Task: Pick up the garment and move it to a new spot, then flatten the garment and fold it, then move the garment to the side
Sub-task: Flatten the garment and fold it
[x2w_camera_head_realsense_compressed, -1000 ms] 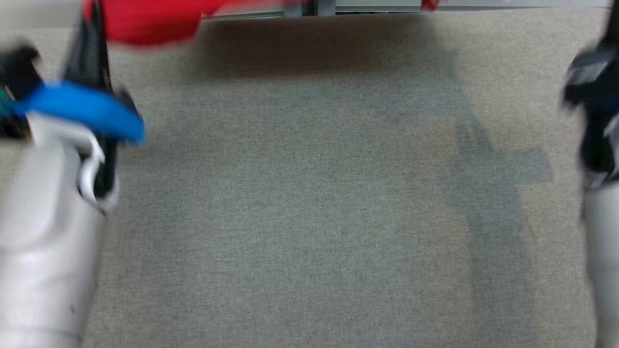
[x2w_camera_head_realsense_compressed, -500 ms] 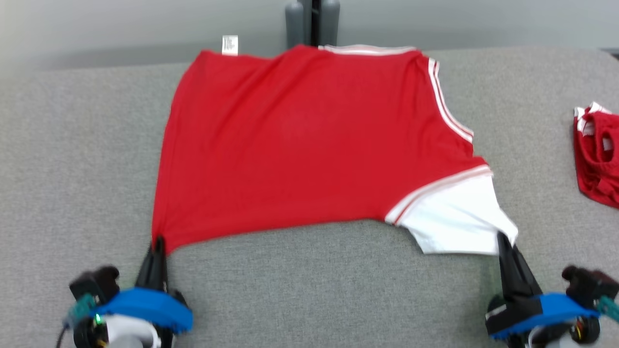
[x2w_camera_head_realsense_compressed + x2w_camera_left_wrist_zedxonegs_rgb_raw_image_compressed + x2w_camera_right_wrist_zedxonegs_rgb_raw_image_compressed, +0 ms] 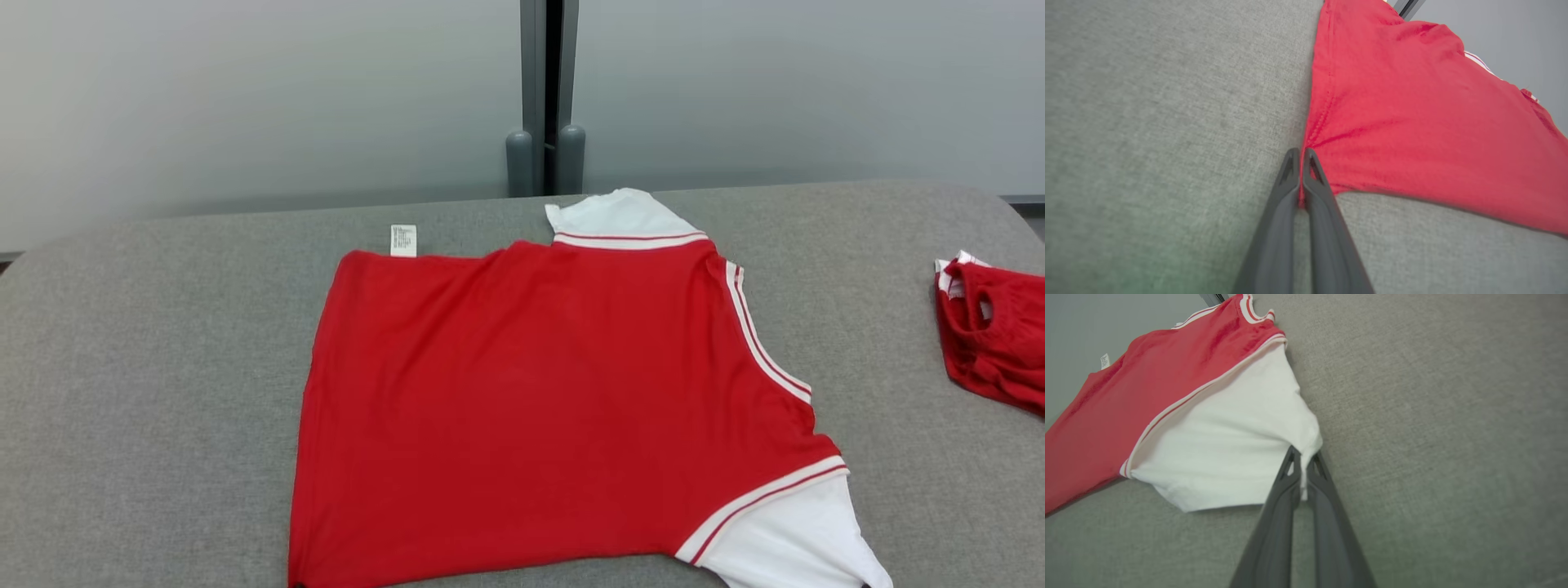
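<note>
The garment [image 3: 522, 400] is a red shirt with white sleeves and red-and-white trim, spread flat on the grey padded table [image 3: 147, 392]. A small white label [image 3: 402, 240] sticks out at its far left corner. In the left wrist view my left gripper [image 3: 1301, 152] is shut on the red near corner of the garment [image 3: 1412, 122]. In the right wrist view my right gripper [image 3: 1302, 451] is shut on the corner of the white sleeve [image 3: 1229, 445]. The cloth is pulled taut between the two grips.
A second red garment with white trim [image 3: 992, 331] lies bunched at the table's right edge. A grey post [image 3: 545, 98] stands against the pale wall behind the table. Bare grey table surface lies left and right of the shirt.
The head camera has tilted up, so the shirt sits lower in the picture and both grippers have dropped below its bottom edge. The grips on the shirt look unchanged.
</note>
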